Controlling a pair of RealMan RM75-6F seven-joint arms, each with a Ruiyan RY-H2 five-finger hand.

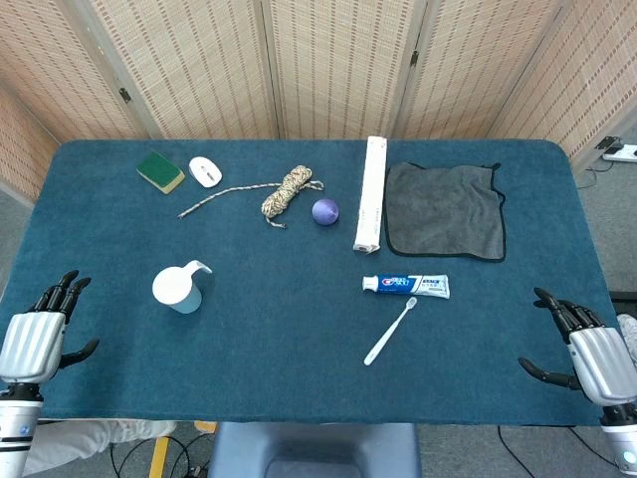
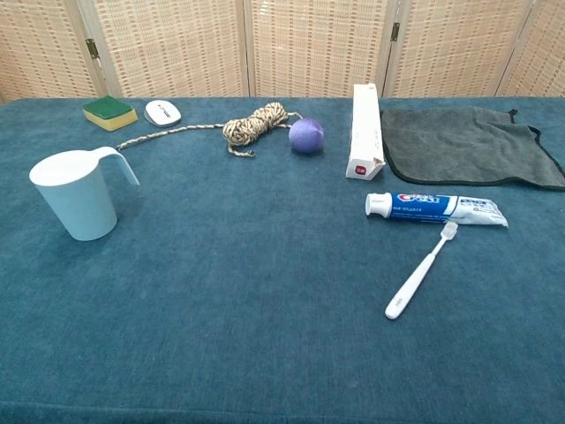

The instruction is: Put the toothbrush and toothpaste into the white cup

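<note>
The white cup [image 1: 178, 288] [image 2: 76, 195] stands upright on the left of the blue table, its handle toward the right. The toothpaste tube [image 1: 406, 286] [image 2: 436, 207] lies flat right of centre, cap to the left. Just in front of it the white toothbrush [image 1: 389, 332] [image 2: 421, 270] lies slanted, bristle end near the tube. My left hand [image 1: 38, 334] hovers at the table's left front corner, fingers spread, holding nothing. My right hand [image 1: 585, 346] is at the right front corner, fingers apart and empty. Neither hand appears in the chest view.
Along the back lie a green-yellow sponge [image 1: 160, 171], a white mouse-like object [image 1: 205, 171], a coiled rope [image 1: 287, 192], a purple ball [image 1: 325, 211], a long white box [image 1: 371, 194] and a grey cloth [image 1: 444, 210]. Folding screens stand behind the table.
</note>
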